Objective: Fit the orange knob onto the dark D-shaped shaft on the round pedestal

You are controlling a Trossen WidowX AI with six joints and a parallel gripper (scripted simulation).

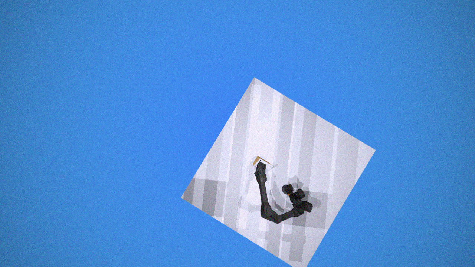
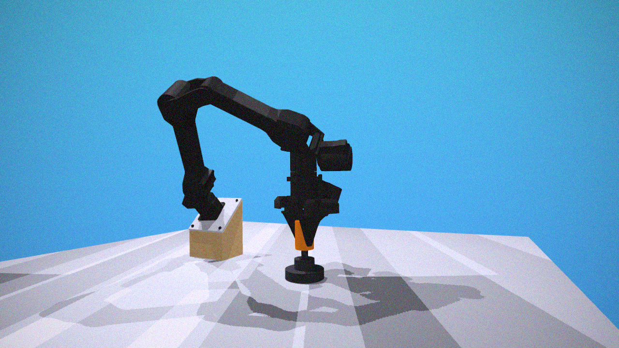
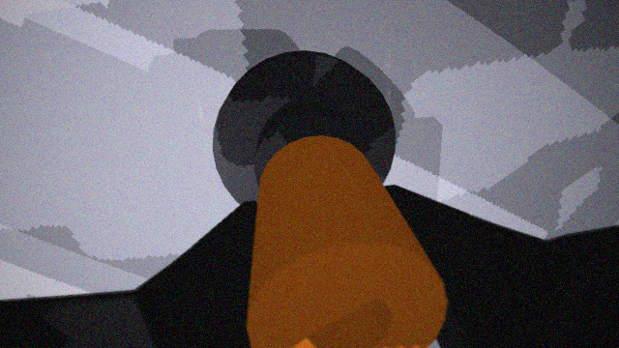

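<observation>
The orange knob (image 1: 288, 194) (image 2: 297, 237) (image 3: 324, 213) is upright between the fingers of my gripper (image 2: 303, 241) (image 3: 320, 206), which is shut on it. The round dark pedestal (image 2: 298, 275) (image 3: 305, 72) (image 1: 284, 189) stands directly below, with a narrower step on top. A short length of the dark shaft (image 2: 304, 253) shows between the knob's lower edge and that step, so the knob is above the pedestal and not touching it. The knob looks centred over the shaft. Its hole and the shaft's flat side are hidden, and the wrist view does not show the shaft.
The arm's wooden base block (image 2: 206, 245) with a white sloped top plate (image 2: 229, 203) stands to the left of the pedestal in the exterior view. The arm (image 2: 246, 108) arches high from it to the gripper. Striped shadows cross the pale table top (image 2: 476, 277).
</observation>
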